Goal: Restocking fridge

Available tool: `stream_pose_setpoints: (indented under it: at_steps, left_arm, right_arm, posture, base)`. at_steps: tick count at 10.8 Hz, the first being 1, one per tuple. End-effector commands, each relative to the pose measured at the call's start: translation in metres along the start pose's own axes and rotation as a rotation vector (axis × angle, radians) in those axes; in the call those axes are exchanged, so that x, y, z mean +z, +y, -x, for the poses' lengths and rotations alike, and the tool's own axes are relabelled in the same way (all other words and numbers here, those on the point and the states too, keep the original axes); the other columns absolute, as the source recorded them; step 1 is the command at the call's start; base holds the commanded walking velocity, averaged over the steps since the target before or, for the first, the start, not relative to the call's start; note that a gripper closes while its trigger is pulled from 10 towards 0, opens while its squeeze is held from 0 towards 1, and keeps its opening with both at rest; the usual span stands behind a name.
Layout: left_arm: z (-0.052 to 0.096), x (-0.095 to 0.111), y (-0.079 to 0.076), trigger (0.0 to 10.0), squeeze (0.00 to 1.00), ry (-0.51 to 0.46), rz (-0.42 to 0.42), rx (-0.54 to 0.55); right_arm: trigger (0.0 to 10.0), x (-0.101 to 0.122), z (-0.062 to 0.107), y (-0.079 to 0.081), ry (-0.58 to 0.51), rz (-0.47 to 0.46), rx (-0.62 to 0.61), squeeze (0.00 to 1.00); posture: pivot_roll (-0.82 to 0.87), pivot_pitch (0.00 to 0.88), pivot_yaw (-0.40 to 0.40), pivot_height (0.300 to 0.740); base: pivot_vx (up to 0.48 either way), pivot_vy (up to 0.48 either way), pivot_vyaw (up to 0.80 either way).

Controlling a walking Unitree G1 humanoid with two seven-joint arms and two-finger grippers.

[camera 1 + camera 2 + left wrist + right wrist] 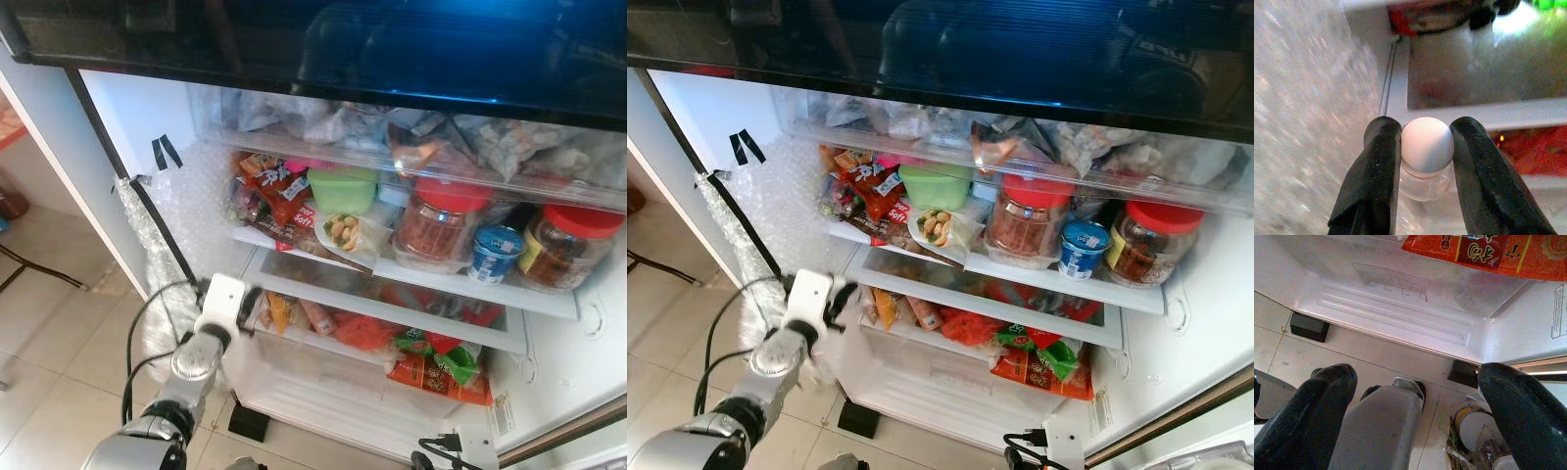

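The fridge stands open before me, its shelves packed with food. My left gripper [251, 301] reaches to the left end of the lower glass shelf [392, 294], close to the bubble-wrapped wall [186, 220]. In the left wrist view the left gripper [1425, 128] is shut on a small clear bottle [1425, 178] with a round white cap [1427, 144], one finger on each side of the cap. My right gripper [1418, 377] hangs low over the tiled floor by the fridge's base, open, with nothing between its fingers [1317, 401].
On the middle shelf stand two red-lidded jars [436, 220], a blue-lidded cup [495, 253], a green tub [343, 188] and snack packs [279, 196]. Red packets [431, 364] fill the drawer below. A black block [1309, 326] and some containers [1474, 427] sit on the floor.
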State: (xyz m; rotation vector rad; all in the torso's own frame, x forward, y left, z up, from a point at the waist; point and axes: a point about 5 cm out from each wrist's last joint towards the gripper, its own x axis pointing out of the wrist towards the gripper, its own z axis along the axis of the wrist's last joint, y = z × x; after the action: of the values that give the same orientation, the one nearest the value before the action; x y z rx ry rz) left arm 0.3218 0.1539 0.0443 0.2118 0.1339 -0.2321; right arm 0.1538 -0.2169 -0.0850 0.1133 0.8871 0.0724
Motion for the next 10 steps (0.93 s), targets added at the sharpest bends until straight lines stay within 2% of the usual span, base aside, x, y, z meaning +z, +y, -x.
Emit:
stream_pose_setpoints:
  at_steps: [1, 4, 6, 8, 10]
  left_arm:
    - [0.004, -0.007, 0.003, 10.0, 0.0, 0.032, 0.022, 0.001]
    - [0.011, -0.022, -0.004, 10.0, 0.0, 0.116, 0.097, -0.119]
    - [0.008, 0.0, -0.004, 10.0, 0.0, -0.053, 0.175, -0.141]
    - [0.004, 0.03, -0.008, 10.0, 0.0, -0.218, 0.12, -0.179]
    - [0.009, 0.035, -0.014, 10.0, 0.0, -0.23, 0.128, -0.241]
  right_arm:
    - [10.0, -0.006, 0.003, -0.003, 0.02, -0.013, -0.011, 0.0]
    - [10.0, -0.001, -0.001, 0.002, 0.025, -0.015, 0.006, 0.0]
    - [10.0, 0.002, -0.004, 0.006, 0.019, -0.026, 0.006, 0.0]
    - [10.0, 0.006, -0.006, 0.008, 0.016, -0.029, 0.009, 0.0]
    - [10.0, 0.008, -0.007, 0.01, 0.013, -0.033, 0.008, 0.0]
  posture:
    - [-0.07, 0.074, 0.007, 0.677]
    - [-0.05, 0.05, 0.024, 0.677]
    - [-0.04, 0.034, 0.036, 0.677]
    - [-0.03, 0.016, 0.042, 0.677]
    - [-0.03, 0.006, 0.047, 0.677]
  base:
    - [0.0, 0.0, 0.0]
    - [0.0, 0.0, 0.0]
    - [0.0, 0.0, 0.0]
    - [0.0, 0.0, 0.0]
    - [0.0, 0.0, 0.0]
